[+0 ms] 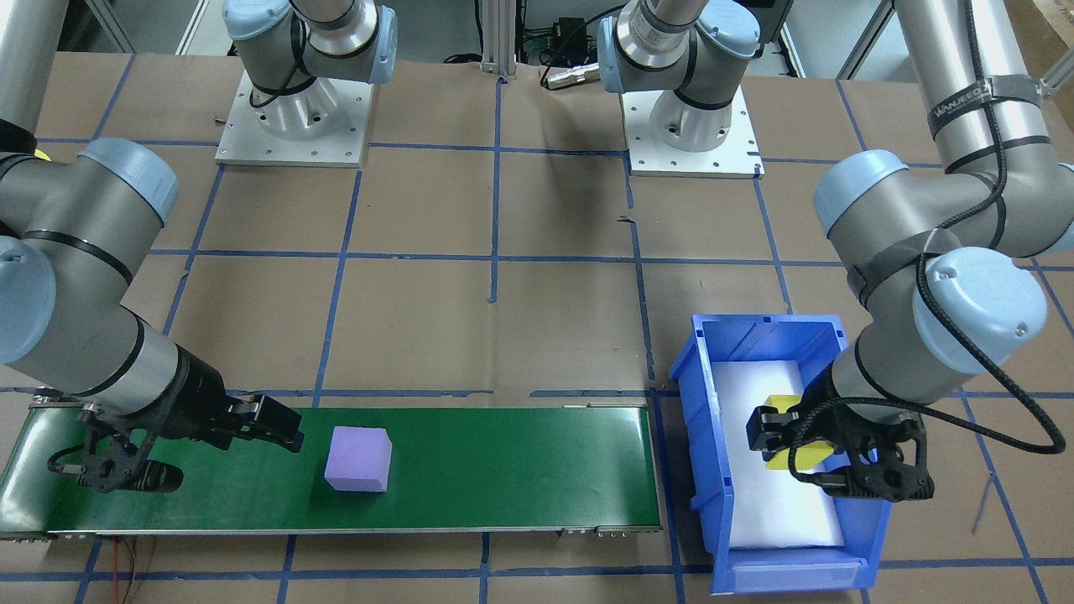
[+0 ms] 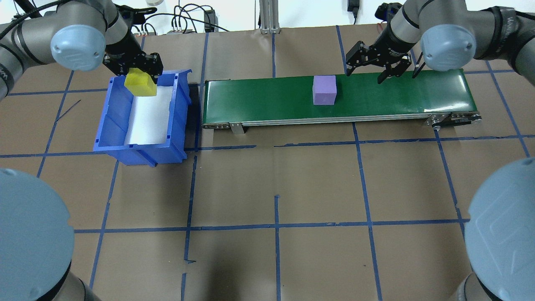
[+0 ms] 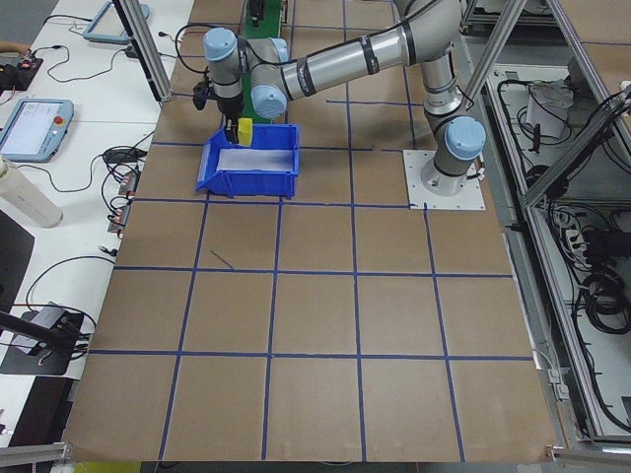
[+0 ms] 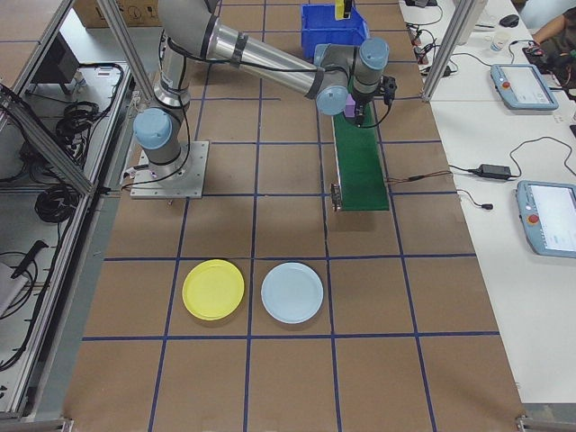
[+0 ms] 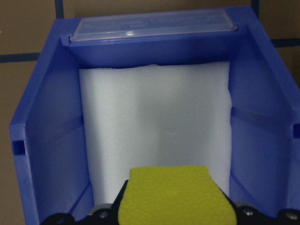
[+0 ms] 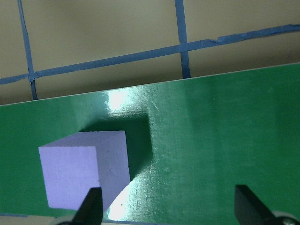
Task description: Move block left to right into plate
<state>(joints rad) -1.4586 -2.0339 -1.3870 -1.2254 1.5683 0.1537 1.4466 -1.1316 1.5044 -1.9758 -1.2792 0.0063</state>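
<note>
On green belt (image 2: 376, 98), purple block (image 2: 324, 89) sits at 8 o'clock of right gripper (image 2: 370, 72), fingers spread, empty; left gripper (image 2: 134, 70) pinches yellow block (image 2: 140, 82) over blue bin (image 2: 109, 125).

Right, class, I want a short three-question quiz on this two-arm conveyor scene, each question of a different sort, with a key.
1. True or false: the left gripper holds a yellow block over the blue bin.
2. Multiple choice: the purple block rests on
A. the green belt
B. the bin's white foam
C. the yellow plate
3. Fill in: the right gripper hangs over the belt with its jaws ____.

Key: 1 true; 2 A; 3 open, with nothing between them.
</note>
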